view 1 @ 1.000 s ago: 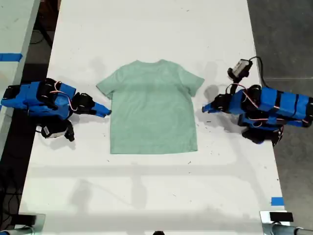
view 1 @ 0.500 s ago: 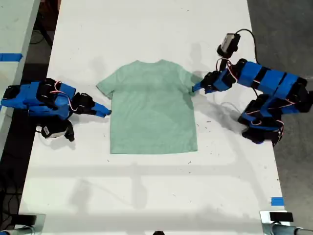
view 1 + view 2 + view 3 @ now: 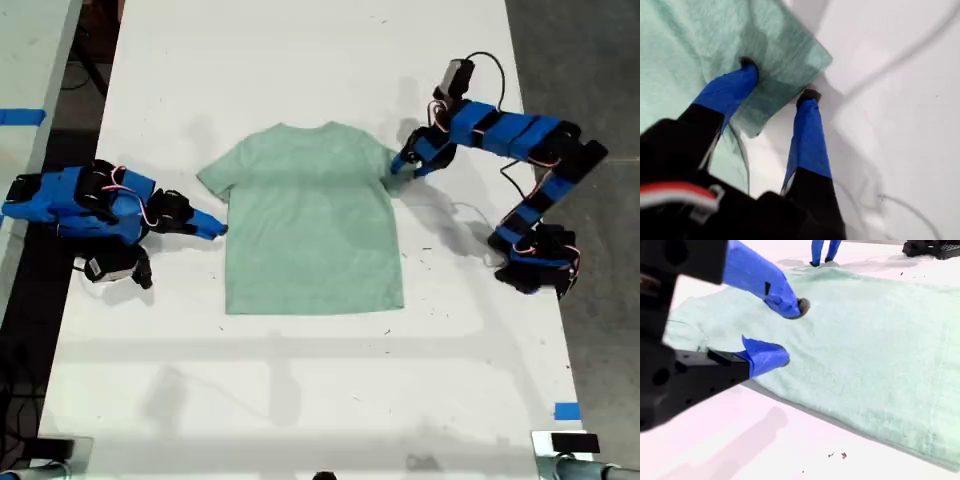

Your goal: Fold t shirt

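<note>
Tabletop [image 3: 300,60]: white, t shirt [image 3: 312,220] spread flat at frame centre.
First gripper [image 3: 777,82]: swung from right edge onto right sleeve, fingers apart astride the hem.
Second gripper [image 3: 790,332]: fingers apart, unmoved at left side.
Meaning: sleeve pinch judged imminent.

t shirt [image 3: 312,220] flat on table [image 3: 300,60], between both arms

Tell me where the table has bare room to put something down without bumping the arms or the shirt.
Two free patches: the wide strip of table below the t shirt hem in the exterior view, and the stretch above its collar. It is crowded beside both sleeves, where my first end effector and my second end effector sit.
</note>
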`<state>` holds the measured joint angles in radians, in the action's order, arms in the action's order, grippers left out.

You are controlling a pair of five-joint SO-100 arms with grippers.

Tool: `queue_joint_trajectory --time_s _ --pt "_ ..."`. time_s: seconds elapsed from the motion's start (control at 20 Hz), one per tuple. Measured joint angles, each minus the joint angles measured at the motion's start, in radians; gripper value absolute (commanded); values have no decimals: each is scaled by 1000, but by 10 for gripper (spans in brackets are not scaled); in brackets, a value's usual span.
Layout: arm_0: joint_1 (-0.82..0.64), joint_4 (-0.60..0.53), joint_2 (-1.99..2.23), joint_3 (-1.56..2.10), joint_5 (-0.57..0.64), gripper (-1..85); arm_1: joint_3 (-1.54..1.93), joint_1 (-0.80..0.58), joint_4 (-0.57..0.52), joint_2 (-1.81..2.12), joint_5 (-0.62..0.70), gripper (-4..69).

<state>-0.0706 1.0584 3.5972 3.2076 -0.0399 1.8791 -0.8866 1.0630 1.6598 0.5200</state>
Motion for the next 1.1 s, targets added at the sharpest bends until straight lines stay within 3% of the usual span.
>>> queue_joint_trajectory --time_s 0.45,0.85,0.9,1.0,1.05,1.1 --pt "0 0 0 0 0 117 -28 25 -20 3 21 6" --pt "0 0 0 0 0 117 -410 437 -69 -94 31 6" --pt "0 0 0 0 0 117 -483 460 -75 -158 31 38" --pt "0 0 0 0 0 117 -621 494 -77 -270 31 300" --pt "0 0 0 0 0 117 -675 503 -54 -296 31 242" --pt "0 0 0 0 0 117 -712 506 -8 -296 31 -8"
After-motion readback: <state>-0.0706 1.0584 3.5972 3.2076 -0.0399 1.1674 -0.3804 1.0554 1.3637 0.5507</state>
